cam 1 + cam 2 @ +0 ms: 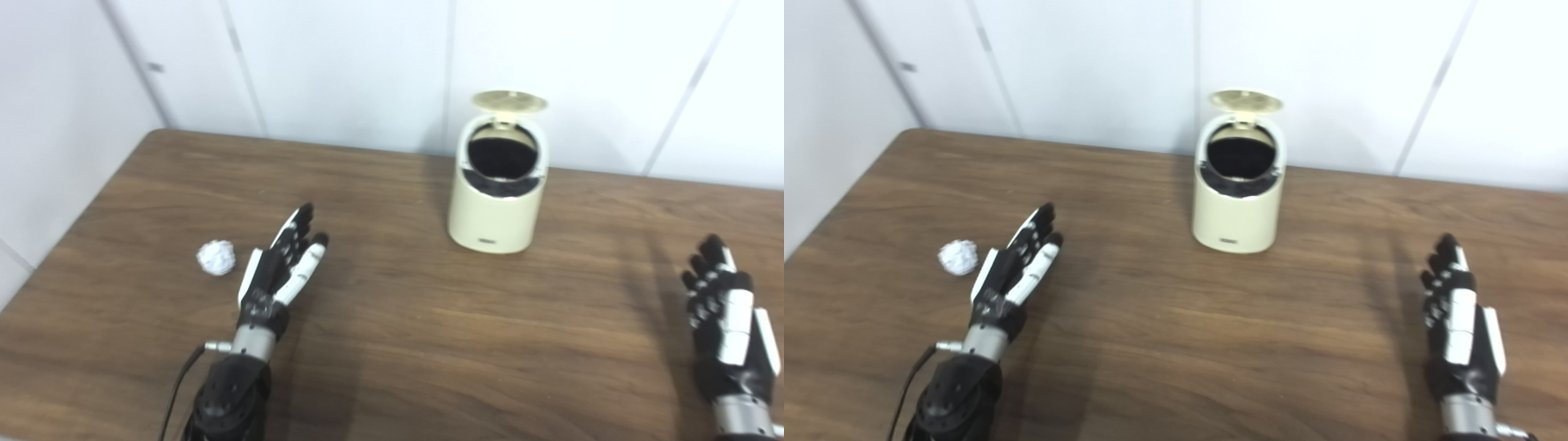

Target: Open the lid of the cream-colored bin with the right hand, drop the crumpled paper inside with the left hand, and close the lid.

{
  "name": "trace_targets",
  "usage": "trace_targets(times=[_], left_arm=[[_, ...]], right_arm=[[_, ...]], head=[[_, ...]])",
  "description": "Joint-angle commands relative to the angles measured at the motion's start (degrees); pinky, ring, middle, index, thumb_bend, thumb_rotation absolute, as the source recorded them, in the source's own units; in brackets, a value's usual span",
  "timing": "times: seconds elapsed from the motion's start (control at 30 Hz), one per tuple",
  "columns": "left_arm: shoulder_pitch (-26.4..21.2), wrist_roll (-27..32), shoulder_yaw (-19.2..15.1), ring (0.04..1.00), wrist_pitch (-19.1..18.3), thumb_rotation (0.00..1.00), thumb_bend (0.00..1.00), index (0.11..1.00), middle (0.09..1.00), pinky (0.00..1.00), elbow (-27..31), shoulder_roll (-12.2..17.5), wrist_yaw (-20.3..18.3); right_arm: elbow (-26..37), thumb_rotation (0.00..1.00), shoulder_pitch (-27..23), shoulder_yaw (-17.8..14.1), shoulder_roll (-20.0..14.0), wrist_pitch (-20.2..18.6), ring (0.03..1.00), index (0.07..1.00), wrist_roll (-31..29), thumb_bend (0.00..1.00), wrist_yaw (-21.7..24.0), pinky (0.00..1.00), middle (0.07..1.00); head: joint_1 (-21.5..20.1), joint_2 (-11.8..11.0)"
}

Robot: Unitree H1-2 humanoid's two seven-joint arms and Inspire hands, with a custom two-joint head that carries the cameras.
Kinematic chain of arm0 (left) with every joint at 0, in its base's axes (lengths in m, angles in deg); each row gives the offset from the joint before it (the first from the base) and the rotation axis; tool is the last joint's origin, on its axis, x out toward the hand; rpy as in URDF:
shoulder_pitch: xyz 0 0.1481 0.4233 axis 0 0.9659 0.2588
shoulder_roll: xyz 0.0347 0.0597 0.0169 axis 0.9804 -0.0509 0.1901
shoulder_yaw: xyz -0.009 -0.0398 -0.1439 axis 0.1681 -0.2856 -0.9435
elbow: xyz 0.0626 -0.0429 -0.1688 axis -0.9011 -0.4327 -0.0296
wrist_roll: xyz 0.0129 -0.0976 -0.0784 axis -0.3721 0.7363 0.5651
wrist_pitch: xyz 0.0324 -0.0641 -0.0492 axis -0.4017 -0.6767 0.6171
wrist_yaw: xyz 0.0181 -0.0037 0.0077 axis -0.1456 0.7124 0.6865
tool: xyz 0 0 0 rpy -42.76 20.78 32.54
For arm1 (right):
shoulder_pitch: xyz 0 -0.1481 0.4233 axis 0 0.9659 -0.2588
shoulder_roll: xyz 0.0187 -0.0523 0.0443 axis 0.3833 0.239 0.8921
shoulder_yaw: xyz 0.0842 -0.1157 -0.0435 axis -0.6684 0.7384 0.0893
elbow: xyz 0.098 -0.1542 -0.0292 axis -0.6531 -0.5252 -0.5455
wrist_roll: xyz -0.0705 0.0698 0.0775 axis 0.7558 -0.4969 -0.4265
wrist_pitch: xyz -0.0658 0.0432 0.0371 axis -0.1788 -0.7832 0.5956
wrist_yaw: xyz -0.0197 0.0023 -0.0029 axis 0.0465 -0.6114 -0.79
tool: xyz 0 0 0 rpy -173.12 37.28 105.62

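Both robot hands empty, left robot hand (275,269) and right robot hand (726,315) spread, bin (496,202) interior dark.

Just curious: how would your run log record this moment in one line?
lid: up | bin: open | crumpled paper: on table | left hand: open | right hand: open

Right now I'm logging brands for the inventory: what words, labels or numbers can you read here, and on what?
None can be read.
Small dark label low on the front of the cream-colored bin: too small and blurred to read.
Crumpled paper, left hand, right hand, table: no text visible.
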Motion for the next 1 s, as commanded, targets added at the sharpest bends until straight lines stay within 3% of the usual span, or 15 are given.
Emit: trace_targets(times=[0.0, 0.23, 0.5, 0.63, 0.73, 0.87, 0.97], left_arm=[[-2.25, -1.78, -0.32, 0.998, -0.85, 0.5, 0.53, 0.961, 0.964, 1.0, 3.67, 1.0, 0.85], [-4.04, -0.38, -1.64, 0.994, -4.78, 0.39, 0.58, 0.959, 0.962, 1.0, 7.87, 2.55, 0.09], [-6.24, -8.37, -1.77, 0.958, -6.93, 0.27, 0.63, 0.956, 0.946, 0.95, 10.64, 6.08, 1.52], [-7.72, -15.46, -2.2, 0.91, -8.05, 0.23, 0.69, 0.938, 0.917, 0.9, 11.07, 10.07, 1.47], [-8.25, -20.57, -1.93, 0.899, -9.24, 0.14, 0.73, 0.934, 0.907, 0.89, 11.33, 14.28, 0.3], [-8.62, -29.55, 0.28, 0.918, -16.89, 0.16, 0.81, 0.914, 0.924, 0.87, 13.55, 20.77, -4.87], [-8.67, -33.95, 1.01, 0.887, -18.48, 0.17, 0.88, 0.898, 0.913, 0.78, 13.28, 23.44, -7.16]], right_arm=[[-1.55, 1.0, -0.14, -0.37, -0.18, 1.83, 1.0, 0.966, -1.47, 0.5, 0.56, 1.0, 1.0], [-0.7, 1.0, -0.59, -0.17, -0.72, 0.54, 1.0, 0.966, -2.32, 0.46, 0.67, 1.0, 1.0], [3.08, 1.0, -0.17, -0.41, -0.79, -2.99, 1.0, 0.969, -3.08, 0.45, 0.24, 1.0, 1.0], [5.29, 1.0, -0.08, -0.23, -0.54, -4.76, 1.0, 0.982, -3.4, 0.47, 0.0, 1.0, 1.0], [6.38, 1.0, 0.08, 0.14, -0.52, -5.83, 1.0, 0.987, -3.09, 0.47, -0.14, 1.0, 1.0], [6.83, 1.0, 0.1, 0.22, -0.46, -6.12, 1.0, 0.987, -3.3, 0.45, -0.14, 1.0, 1.0], [6.85, 1.0, -0.03, 0.24, -0.43, -6.47, 1.0, 0.988, -3.46, 0.44, -0.18, 1.0, 1.0]], head=[[1.73, -0.26], [5.95, -0.72], [8.67, -0.91], [8.82, -0.93], [8.84, -0.97], [8.76, -0.91], [8.71, -0.95]])
